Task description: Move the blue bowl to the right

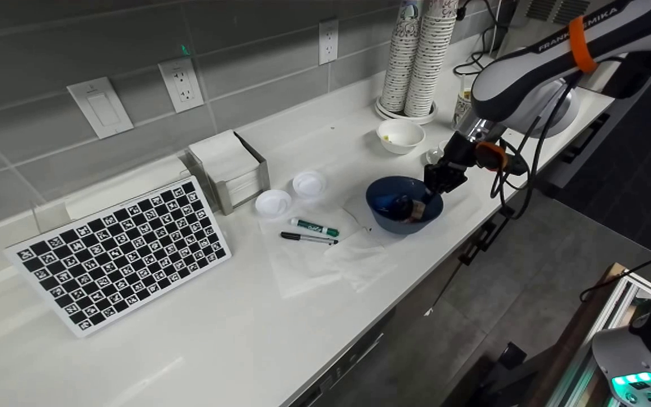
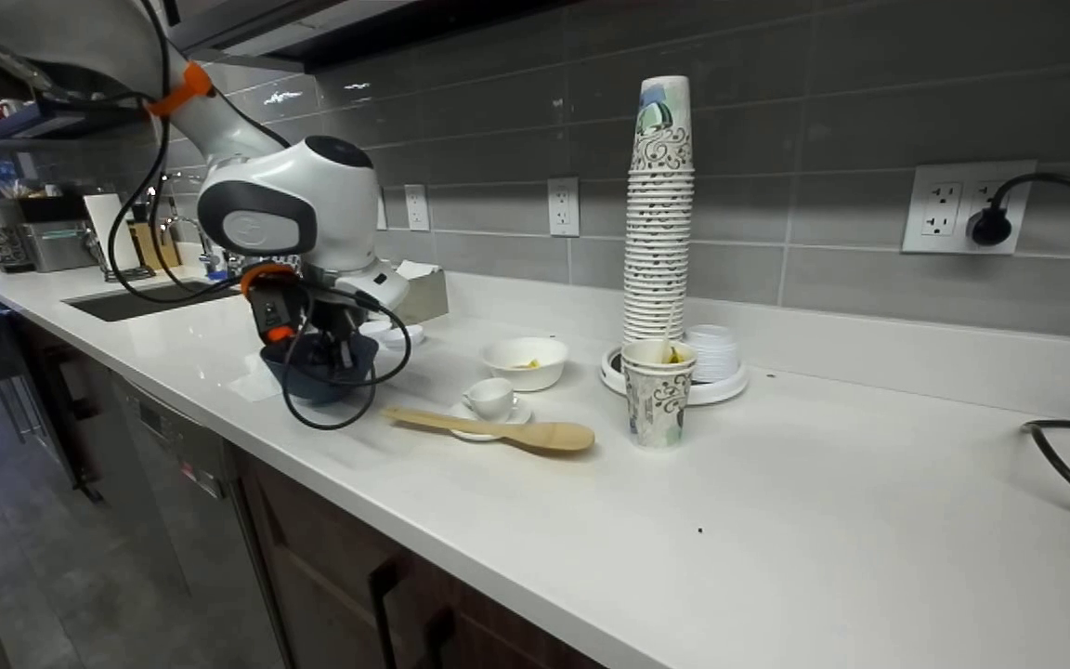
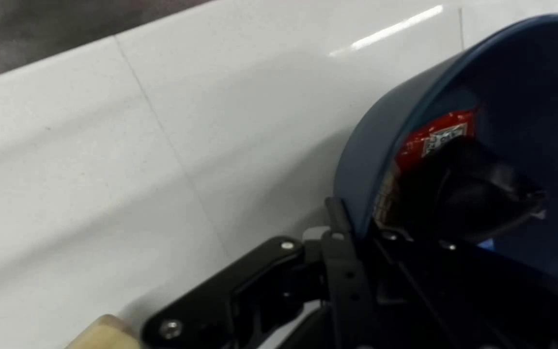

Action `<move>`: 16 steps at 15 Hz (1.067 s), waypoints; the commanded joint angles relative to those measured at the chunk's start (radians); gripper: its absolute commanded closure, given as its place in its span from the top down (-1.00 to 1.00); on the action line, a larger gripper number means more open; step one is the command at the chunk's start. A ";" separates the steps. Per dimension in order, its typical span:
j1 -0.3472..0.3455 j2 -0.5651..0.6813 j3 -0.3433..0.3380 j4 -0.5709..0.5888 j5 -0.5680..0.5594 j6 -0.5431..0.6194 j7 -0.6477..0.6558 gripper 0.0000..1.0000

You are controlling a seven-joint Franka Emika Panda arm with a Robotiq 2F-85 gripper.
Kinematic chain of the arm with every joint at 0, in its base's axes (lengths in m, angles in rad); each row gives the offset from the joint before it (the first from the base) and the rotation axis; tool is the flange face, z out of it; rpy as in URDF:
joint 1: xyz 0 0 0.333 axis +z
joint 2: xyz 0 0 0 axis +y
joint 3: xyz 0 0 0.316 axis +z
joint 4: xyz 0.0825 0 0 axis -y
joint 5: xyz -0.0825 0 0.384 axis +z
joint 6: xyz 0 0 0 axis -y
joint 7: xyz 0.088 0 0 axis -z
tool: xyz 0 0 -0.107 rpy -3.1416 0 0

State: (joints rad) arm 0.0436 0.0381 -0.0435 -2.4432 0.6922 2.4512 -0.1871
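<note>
The blue bowl [image 1: 398, 226] is at the white counter near its front edge, and also shows in an exterior view [image 2: 312, 386] partly behind the arm's cable. It holds wrapped packets, one of them red [image 3: 453, 128] in the wrist view. My gripper [image 1: 432, 193] is at the side of the bowl. In the wrist view the gripper [image 3: 359, 235] has one finger outside and one inside the wall of the bowl [image 3: 368, 140], shut on it. The inner finger is dark and hard to see. I cannot tell whether the bowl's base touches the counter.
A white bowl [image 2: 526, 362], a cup [image 2: 490, 400] on a saucer and a wooden spoon [image 2: 507, 430] lie beside the blue bowl. Tall paper cup stacks [image 2: 658, 242] stand behind. A green marker [image 1: 314, 227], a pen [image 1: 308, 238] and white round cups [image 1: 273, 202] are on the bowl's other side.
</note>
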 commanded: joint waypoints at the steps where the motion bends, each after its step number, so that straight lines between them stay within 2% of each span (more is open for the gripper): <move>1: -0.045 -0.122 -0.006 -0.027 0.007 -0.007 0.145 -0.98; 6: -0.128 -0.306 -0.055 -0.071 -0.053 0.006 0.337 -0.98; 9: -0.215 -0.392 -0.054 -0.104 -0.231 0.040 0.514 -0.98; 10: -0.218 -0.406 -0.044 -0.106 -0.275 0.018 0.530 -0.98; 11: -0.192 -0.337 -0.079 -0.061 -0.212 0.012 0.451 -0.90; 13: -0.204 -0.374 -0.074 -0.083 -0.251 0.011 0.488 -0.90; 14: -0.203 -0.382 -0.069 -0.091 -0.254 0.011 0.495 -0.98; 16: -0.248 -0.338 -0.070 -0.059 -0.290 0.045 0.577 -0.98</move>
State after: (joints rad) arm -0.1696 -0.3391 -0.1023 -2.5372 0.4455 2.4669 0.3138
